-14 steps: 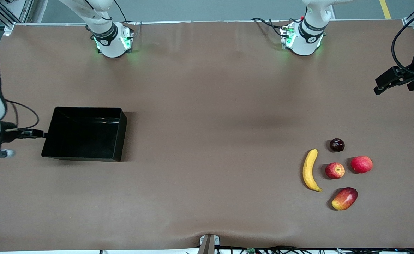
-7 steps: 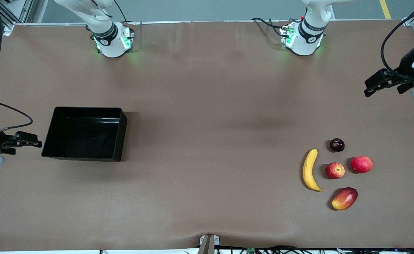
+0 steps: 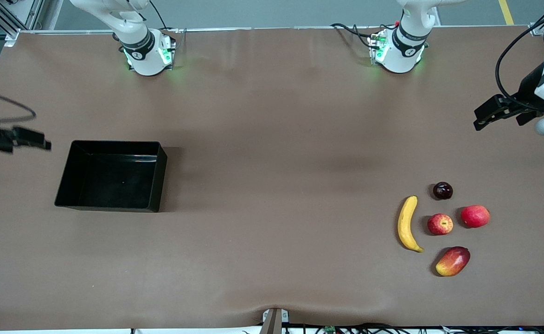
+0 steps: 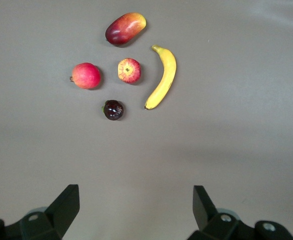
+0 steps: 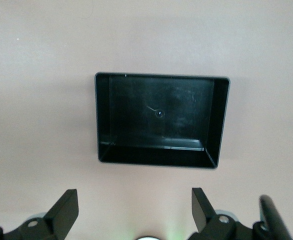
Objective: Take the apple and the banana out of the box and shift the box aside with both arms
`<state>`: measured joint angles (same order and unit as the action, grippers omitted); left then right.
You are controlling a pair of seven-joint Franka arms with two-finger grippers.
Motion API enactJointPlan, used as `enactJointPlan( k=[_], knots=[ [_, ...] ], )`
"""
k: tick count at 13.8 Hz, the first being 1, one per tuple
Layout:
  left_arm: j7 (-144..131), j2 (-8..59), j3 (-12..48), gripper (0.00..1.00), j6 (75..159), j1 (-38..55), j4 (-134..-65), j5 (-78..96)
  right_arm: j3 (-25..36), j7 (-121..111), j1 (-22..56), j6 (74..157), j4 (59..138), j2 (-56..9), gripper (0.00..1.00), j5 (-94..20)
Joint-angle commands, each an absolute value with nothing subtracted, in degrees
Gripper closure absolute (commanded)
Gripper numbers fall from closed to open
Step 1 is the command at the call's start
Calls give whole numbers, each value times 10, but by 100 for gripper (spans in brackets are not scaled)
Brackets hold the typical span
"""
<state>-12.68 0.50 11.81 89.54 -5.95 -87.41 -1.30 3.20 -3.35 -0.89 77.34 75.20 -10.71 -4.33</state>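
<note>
Two black two-finger grippers are spread wide and carry nothing. Our landmark is the small round red apple [image 3: 440, 224] with its yellowish patch. We see the long curved yellow banana [image 3: 407, 223] just beside it, toward the right arm's end of the table, not touching. The shallow glossy black plastic bin [image 3: 64, 185] sits well apart from the apple at that same end. The left gripper [image 3: 493, 112] hangs over bare brown table [image 3: 272, 185], the right gripper [image 3: 27, 139] over the table just off the bin's wall.
</note>
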Motion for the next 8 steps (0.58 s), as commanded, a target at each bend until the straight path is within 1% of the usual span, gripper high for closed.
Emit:
enactJointPlan(
  k=[1, 3, 4, 6, 7, 8],
  knots=[
    [-138, -2, 120, 0, 896, -62, -879, -4, 33, -7, 8, 808, 899, 14, 0, -21],
    [-138, -3, 120, 0, 896, -62, -879, -4, 24, -3, 31, 870, 993, 75, 0, 26],
    [-137, -4, 120, 0, 895, -62, -879, -4, 21, 1, 32, 879, 1011, 89, 0, 40],
    [-137, -4, 120, 0, 894, -63, -879, -4, 25, -3, 26, 881, 1001, 84, 0, 40],
    [-137, -4, 120, 0, 894, -63, -879, -4, 25, 0, 26, 881, 975, 76, 0, 34],
    [-138, -4, 120, 0, 894, -63, -879, -4, 24, 0, 25, 875, 943, 51, 0, 33]
  ],
)
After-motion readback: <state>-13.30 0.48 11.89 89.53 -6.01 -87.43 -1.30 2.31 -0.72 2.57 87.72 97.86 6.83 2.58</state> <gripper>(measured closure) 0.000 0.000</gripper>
